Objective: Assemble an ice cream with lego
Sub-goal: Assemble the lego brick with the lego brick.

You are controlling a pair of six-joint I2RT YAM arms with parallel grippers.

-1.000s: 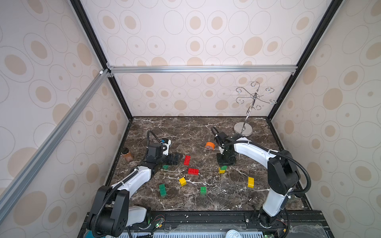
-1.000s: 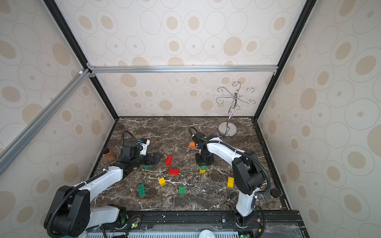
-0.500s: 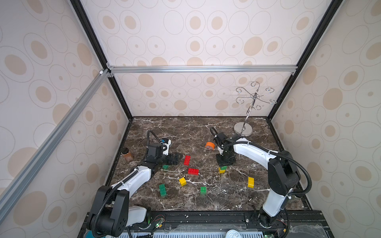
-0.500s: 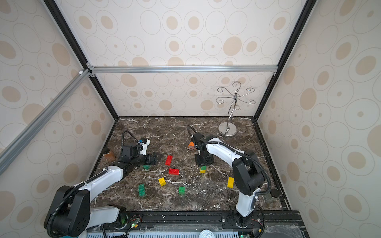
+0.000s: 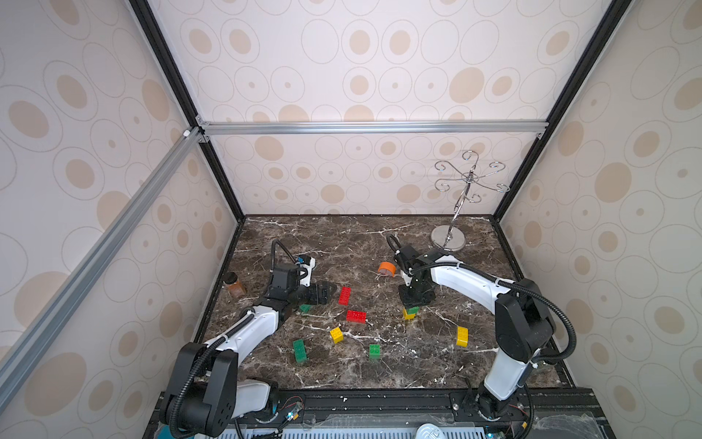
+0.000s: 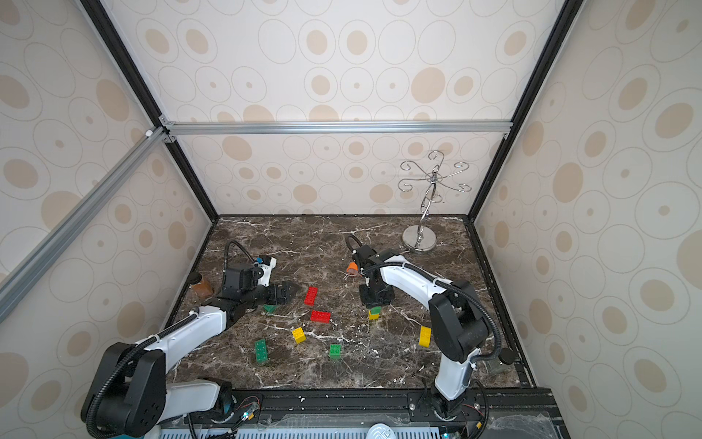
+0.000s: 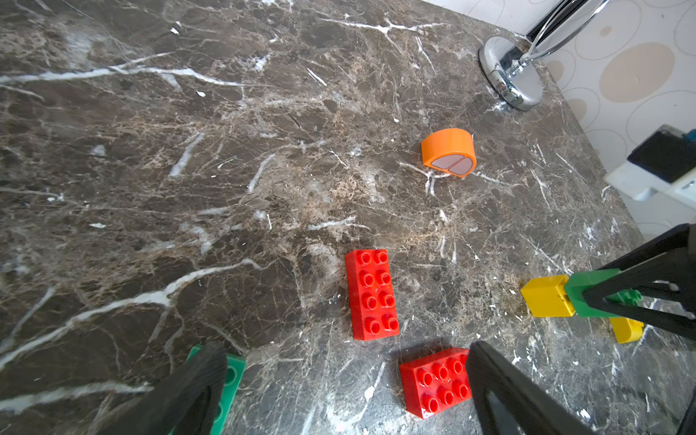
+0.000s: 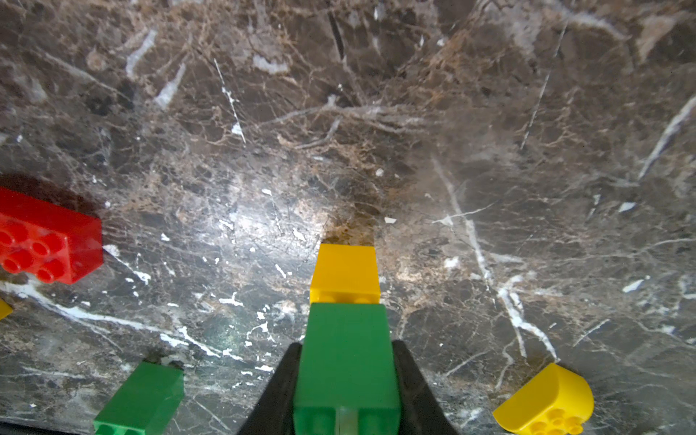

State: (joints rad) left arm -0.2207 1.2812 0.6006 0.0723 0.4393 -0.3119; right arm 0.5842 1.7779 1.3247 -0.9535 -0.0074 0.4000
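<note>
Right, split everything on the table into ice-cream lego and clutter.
Job: green brick in right gripper, on yellow brick; long red brick; short red brick; orange dome; yellow dome; green oblong brick; small green brick; half-hidden green brick; loose yellow square brick.
Clutter: brown jar; chrome hook stand.

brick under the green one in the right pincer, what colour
Yellow brick, clearest in the right wrist view.

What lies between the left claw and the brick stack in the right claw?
A long red brick by the left claw; a shorter red brick sits just off that line. Both top views show them.
</note>
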